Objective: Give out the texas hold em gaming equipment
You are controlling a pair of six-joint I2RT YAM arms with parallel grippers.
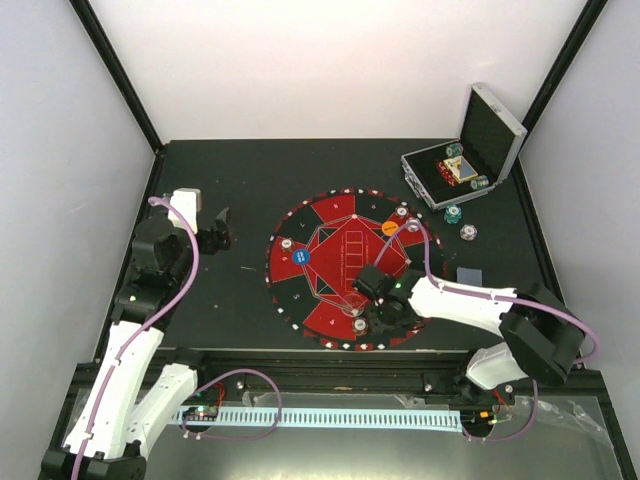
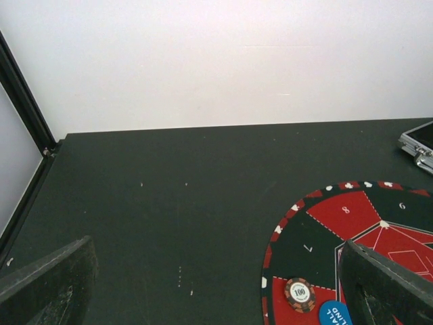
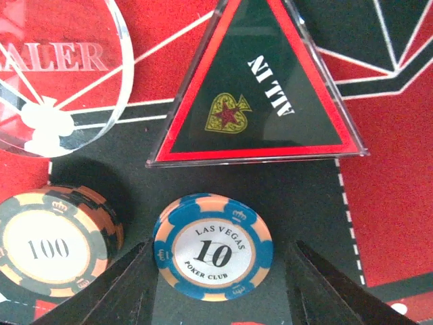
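"Between the right gripper's fingers, what lies there?"

"A blue chip, flat on the mat. The fingers stand on either side of it, spread wider than the chip. One looks to be at its edge and the other is clearly apart, so nothing is gripped."

"And round about that gripper?"

"Just outside one finger sits a black-and-orange chip, near the blue one but not touching it. Beyond the fingertips lies the black triangle marker, flat, with a clear dealer disc beside it. All are on the round red-and-black mat."

"What of the left gripper?"

"Spread as wide as it goes, holding nothing, and hovering off the mat's edge. Ahead of it the dark worktop, matte with a few pale specks, runs up to the white back wall. Off to one side of its fingers the mat's rim carries another black-and-orange chip, just beside the blue disc."

"Describe the room."

"White walls close in the worktop at the back and on both sides, with black frame posts rising at the back corners. Well away from the right gripper, toward the back right corner, the silver case stands with its lid raised and chips inside. A teal chip and a white-grey chip lie on the worktop between case and mat. An orange disc rests on the mat beyond the right gripper, and a card lies off the mat beside that arm."
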